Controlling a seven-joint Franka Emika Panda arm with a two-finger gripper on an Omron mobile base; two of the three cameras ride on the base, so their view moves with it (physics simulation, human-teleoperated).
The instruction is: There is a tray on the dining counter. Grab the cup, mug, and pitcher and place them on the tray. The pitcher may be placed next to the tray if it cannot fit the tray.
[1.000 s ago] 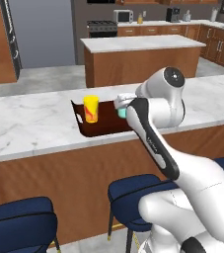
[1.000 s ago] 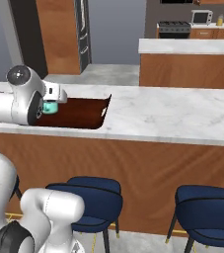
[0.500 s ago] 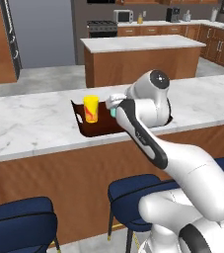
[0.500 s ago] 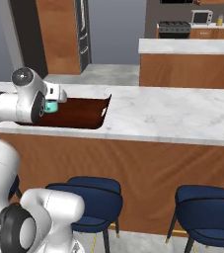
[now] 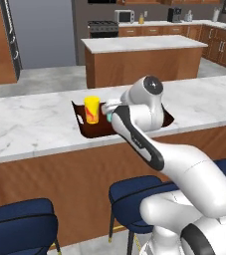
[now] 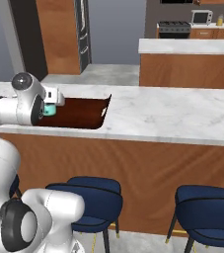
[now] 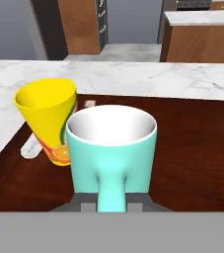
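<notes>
Over the last sec the arm has swung left along the marble surface (image 5: 30,129), carrying the teal mug (image 7: 111,148) further over the dark wooden tray (image 6: 79,112), w/ the base cameras unmoved. We read that as the mug's carry nearly done: it now hangs just beside the yellow cup (image 5: 91,110), which stands upright inside the tray near its left end. The hand view has the cup just left of the mug, close but apart. The end effector (image 7: 111,203) is closed narrow on the mug's handle, mug upright, pale inside facing up. We can't tell if the mug's base touches the tray floor yet. We judge lowering & release come next, then the pitcher is left to fetch.
</notes>
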